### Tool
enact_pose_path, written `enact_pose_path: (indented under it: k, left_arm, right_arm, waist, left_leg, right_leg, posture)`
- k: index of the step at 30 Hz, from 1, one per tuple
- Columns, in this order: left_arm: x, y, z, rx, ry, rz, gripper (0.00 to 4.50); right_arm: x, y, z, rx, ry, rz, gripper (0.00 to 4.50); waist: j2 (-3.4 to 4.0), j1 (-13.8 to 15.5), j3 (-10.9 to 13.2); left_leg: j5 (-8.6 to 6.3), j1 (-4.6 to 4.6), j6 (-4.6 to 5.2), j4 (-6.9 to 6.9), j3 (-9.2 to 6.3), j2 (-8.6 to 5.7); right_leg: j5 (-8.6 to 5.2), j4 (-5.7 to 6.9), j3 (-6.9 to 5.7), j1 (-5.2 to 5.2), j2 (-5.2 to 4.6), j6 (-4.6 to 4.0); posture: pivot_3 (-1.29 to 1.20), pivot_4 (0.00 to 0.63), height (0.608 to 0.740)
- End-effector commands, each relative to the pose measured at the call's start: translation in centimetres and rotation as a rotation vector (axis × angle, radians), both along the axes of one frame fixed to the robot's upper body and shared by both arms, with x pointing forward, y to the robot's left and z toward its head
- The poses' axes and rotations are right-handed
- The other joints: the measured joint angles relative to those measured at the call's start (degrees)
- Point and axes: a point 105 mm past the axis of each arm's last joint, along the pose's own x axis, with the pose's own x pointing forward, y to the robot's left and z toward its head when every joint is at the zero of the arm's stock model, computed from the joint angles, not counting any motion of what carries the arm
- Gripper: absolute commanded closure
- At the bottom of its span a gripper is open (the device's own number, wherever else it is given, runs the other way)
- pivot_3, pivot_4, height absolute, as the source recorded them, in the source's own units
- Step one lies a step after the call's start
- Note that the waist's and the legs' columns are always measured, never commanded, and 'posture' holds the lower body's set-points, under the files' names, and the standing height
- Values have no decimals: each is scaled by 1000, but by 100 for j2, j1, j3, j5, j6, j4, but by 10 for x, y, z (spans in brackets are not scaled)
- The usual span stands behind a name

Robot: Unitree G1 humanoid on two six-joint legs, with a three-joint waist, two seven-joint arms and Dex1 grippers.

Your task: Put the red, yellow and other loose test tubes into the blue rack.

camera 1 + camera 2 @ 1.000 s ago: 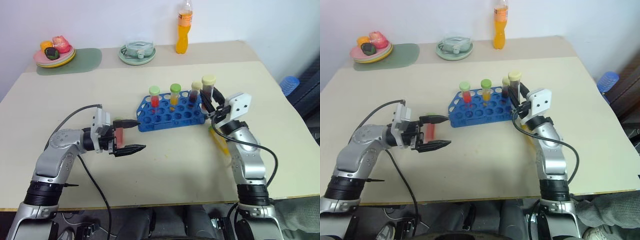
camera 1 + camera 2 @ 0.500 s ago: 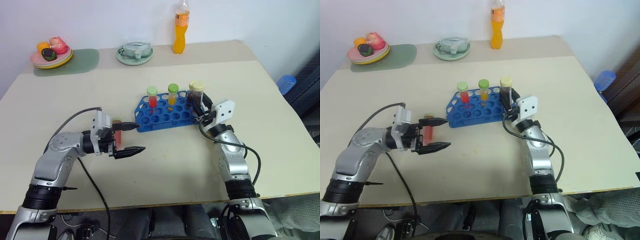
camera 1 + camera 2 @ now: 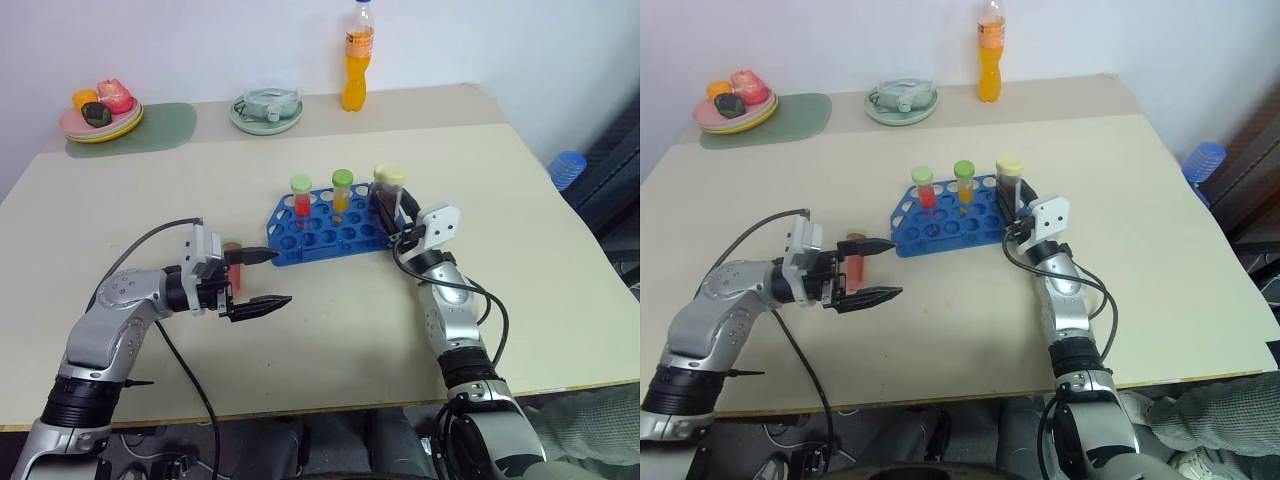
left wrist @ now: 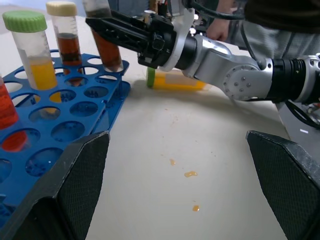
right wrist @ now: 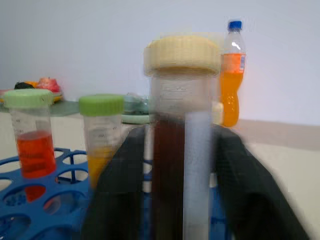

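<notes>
The blue rack (image 3: 320,236) stands mid-table. A red tube (image 3: 301,198), a yellow tube (image 3: 342,190) and a cream-capped brown tube (image 4: 62,30) stand upright in it. My right gripper (image 3: 393,208) is at another dark brown, cream-capped tube (image 5: 182,100), upright at the rack's right end; I cannot tell whether it grips it. A yellow, green-capped tube (image 4: 177,82) lies on the table beside my right arm. Left of the rack my left gripper (image 3: 280,277) is wide open and points right. A red tube (image 3: 232,265) shows near the base of its fingers, contact unclear.
At the table's far edge are an orange drink bottle (image 3: 354,70), a pale green dish (image 3: 265,110) and a plate of food (image 3: 100,108) on a green mat (image 3: 165,125). Small orange drops (image 4: 190,174) mark the table. A person's grey sleeve (image 3: 1220,420) is at the near right.
My right gripper has come down and forward with the brown tube, which is now at the top of the rack's right end. The left arm has kept still. The camera has shifted a little.
</notes>
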Motion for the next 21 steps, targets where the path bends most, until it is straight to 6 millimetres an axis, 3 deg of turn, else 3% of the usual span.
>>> enact_pose_path:
  k: [1,2,11,14,18,21]
  left_arm:
    - [-1,3,12,-11,-48,8,0]
    - [-1,3,12,-12,-48,8,0]
    - [1,-3,9,-23,-45,-7,0]
    - [1,-6,7,-30,-39,-22,0]
    - [4,-8,4,-31,-33,-34,0]
    - [5,-10,4,-36,-31,-48,0]
  right_arm:
    - [-2,0,11,-19,-69,-18,706]
    - [-3,-2,11,-33,-78,-24,208]
    - [-24,-21,33,-132,-134,-4,208]
    - [-45,-24,37,-222,-99,64,208]
    - [-67,-42,43,-280,56,56,208]
    - [-75,-60,36,-390,301,-27,208]
  waist:
    - [1,3,0]
    - [1,10,0]
    - [1,34,1]
    - [3,67,1]
    - [3,78,1]
    - [3,109,1]
  left_leg:
    - [0,0,0,-2,0,0]
    - [0,-1,0,-3,0,0]
    - [0,-3,0,-2,0,-1]
    - [0,-5,0,-5,-3,-1]
    - [-1,-8,2,-5,-2,-2]
    - [-1,-11,2,-3,-2,-2]
  right_leg:
    - [0,0,0,-1,0,0]
    - [0,0,0,-2,0,0]
    - [0,-2,1,-2,0,0]
    - [0,-2,1,-4,-1,0]
    - [0,-6,1,-4,-3,0]
    - [0,-8,2,-4,-6,0]
  posture:
    - [0,150,740]
    - [0,150,740]
    - [0,150,740]
    - [0,150,740]
    - [0,150,740]
    - [0,150,740]
